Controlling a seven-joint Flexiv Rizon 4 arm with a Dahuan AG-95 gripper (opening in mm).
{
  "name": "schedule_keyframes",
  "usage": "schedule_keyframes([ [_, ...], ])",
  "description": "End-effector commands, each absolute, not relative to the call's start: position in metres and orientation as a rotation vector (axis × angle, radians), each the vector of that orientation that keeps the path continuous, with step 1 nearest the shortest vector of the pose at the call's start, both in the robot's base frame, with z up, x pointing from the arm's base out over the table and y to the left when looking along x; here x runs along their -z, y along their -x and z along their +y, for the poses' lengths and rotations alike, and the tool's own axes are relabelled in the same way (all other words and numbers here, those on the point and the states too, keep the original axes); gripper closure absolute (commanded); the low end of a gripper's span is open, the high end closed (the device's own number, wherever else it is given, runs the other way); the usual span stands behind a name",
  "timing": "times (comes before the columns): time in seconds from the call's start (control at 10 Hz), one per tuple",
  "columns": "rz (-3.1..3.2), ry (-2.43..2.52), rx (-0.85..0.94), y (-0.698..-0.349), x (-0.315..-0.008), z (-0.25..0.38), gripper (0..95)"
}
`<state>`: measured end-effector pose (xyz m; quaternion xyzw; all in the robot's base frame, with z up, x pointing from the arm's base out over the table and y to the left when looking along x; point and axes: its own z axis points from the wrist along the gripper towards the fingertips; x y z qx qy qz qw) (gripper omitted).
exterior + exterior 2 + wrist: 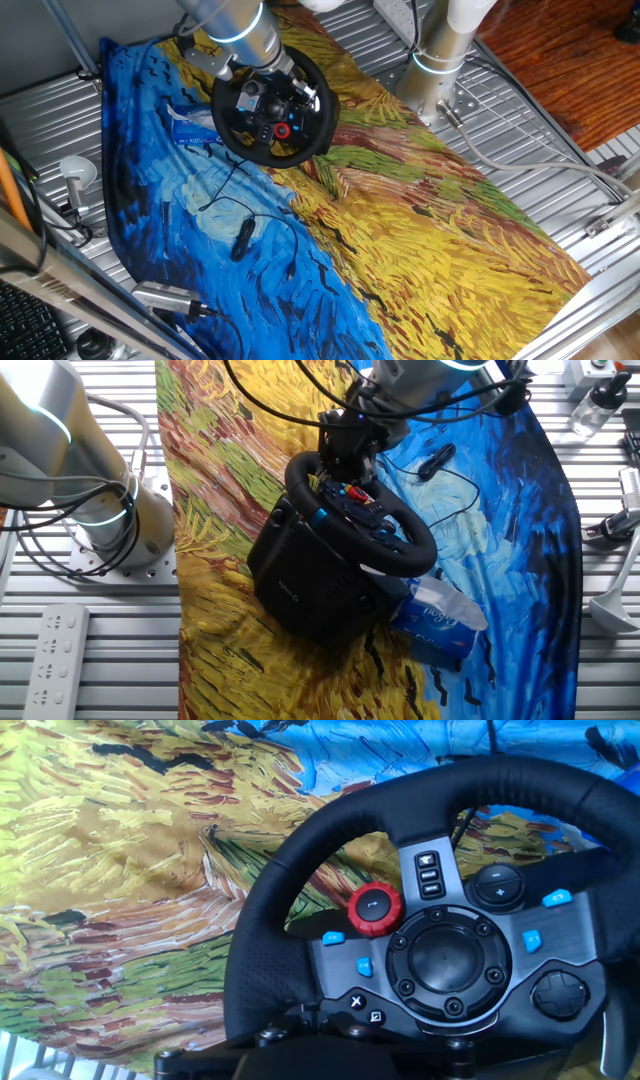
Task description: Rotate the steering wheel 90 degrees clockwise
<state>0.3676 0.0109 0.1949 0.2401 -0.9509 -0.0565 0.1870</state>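
The gripper sits over the steering wheel at upper centre of one fixed view; its fingers are hidden, so I cannot tell if it grips. The hand view cuts off the rim at right and bottom. A painted blue-and-yellow cloth covers the slatted metal table.

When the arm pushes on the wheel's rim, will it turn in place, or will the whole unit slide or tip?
The wheel sits on a bulky black base, so it probably turns on its hub rather than tipping. The base rests on a loose printed cloth, so it might creep. The rim looks leather-like, probably grippy.
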Motion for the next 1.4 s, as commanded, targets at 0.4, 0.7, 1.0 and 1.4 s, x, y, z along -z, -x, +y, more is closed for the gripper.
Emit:
schedule_keyframes([
  [0.4, -2.684, -0.682, 0.163, -0.3672, -0.1947, 0.0107, 95.0],
  [0.7, -2.641, -0.719, 0.208, -0.3672, -0.1947, 0.0107, 95.0],
  [1.0, -2.571, -0.704, 0.243, -0.3672, -0.1947, 0.0107, 95.0],
  [1.4, -2.572, -0.705, 0.242, -0.3672, -0.1947, 0.0107, 95.0],
])
